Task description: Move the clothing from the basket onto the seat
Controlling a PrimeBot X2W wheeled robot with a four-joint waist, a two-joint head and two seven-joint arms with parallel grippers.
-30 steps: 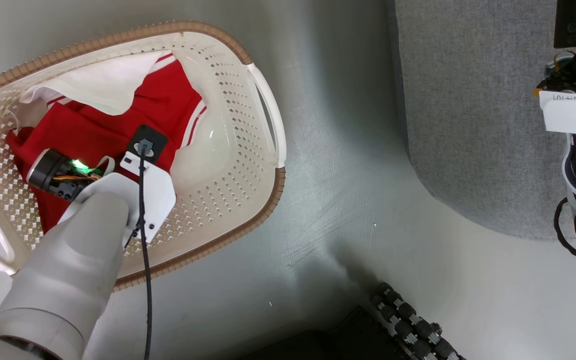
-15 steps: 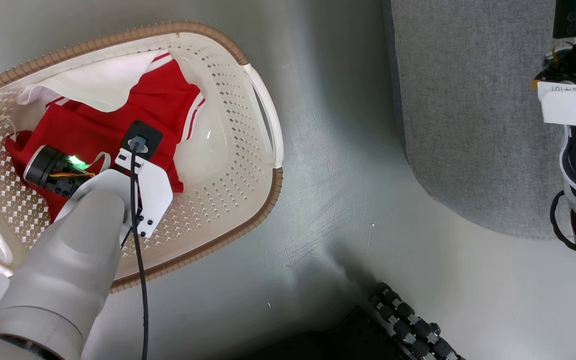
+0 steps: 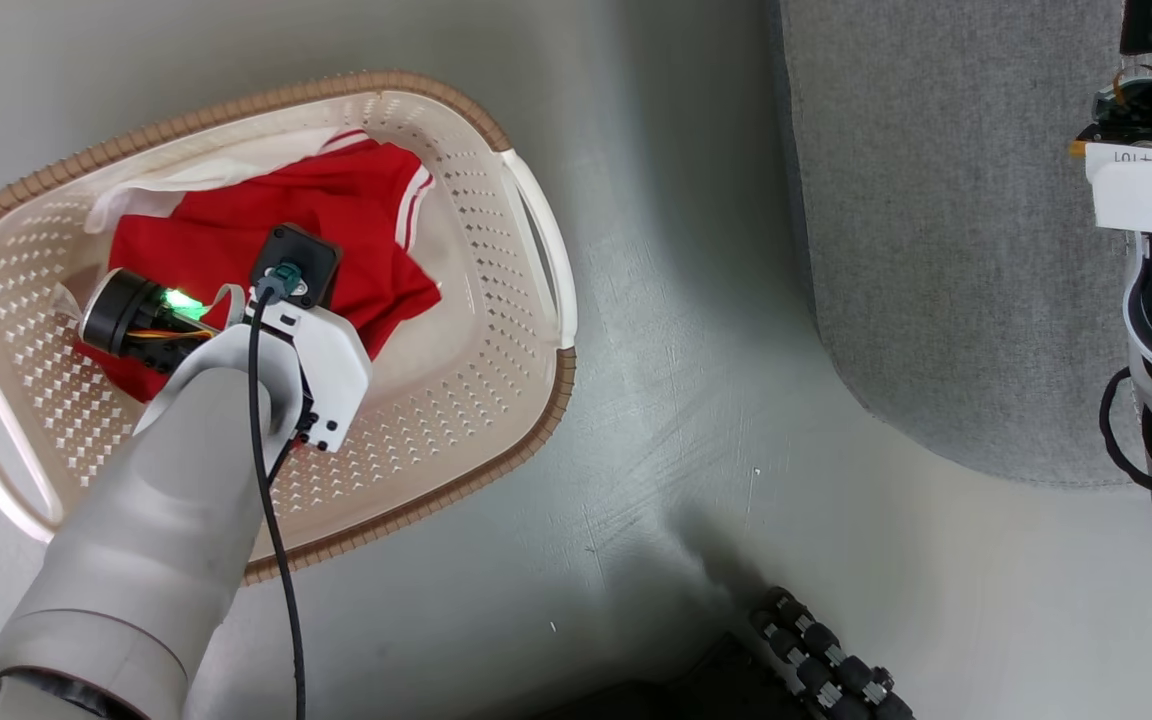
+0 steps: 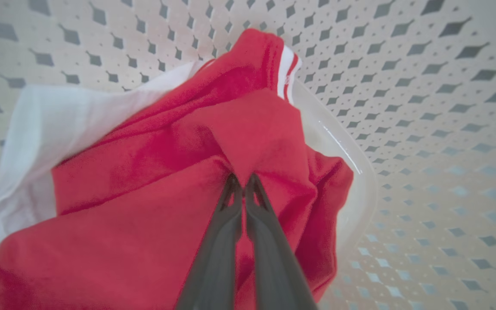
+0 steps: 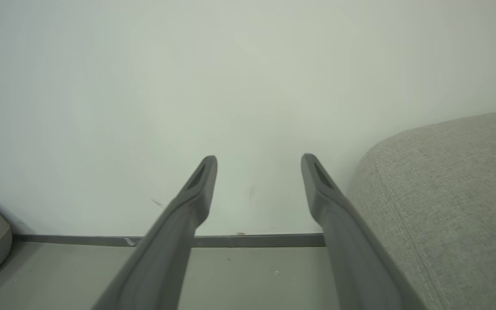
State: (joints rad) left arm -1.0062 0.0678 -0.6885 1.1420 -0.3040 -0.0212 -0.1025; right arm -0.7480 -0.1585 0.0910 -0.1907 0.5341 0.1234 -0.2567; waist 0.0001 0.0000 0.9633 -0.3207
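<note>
Head view, upper left of frame: the basket [image 3: 511, 330] stands on the grey floor [image 3: 696, 400], and the clothing [image 3: 196, 245] lies inside it, toward the basket's upper half. I see red cloth with a white panel at its upper left edge and thin white stripes along a hem at its upper right. All of the clothing is within the basket's rim.

My left forearm [image 3: 166, 520] reaches in from the lower left of this frame, with the wrist directly over the red cloth.

Left wrist view, centre: the left gripper [image 4: 243, 177] has its two dark fingers pressed together, with a fold of the red cloth caught between the tips. The cloth rises in creases toward that pinch. The white panel hangs at the left of this frame and the basket's perforated wall lies behind.

Right wrist view, centre: the right gripper [image 5: 258, 160] stands with its fingers spread wide and nothing between them. It points at a pale wall [image 5: 187, 86].

Head view, upper right of frame: the seat [image 3: 936, 250] shows its rounded grey corner. It is well apart from the basket, with bare floor between them. No clothing lies on the part of the seat that I can see.
</note>
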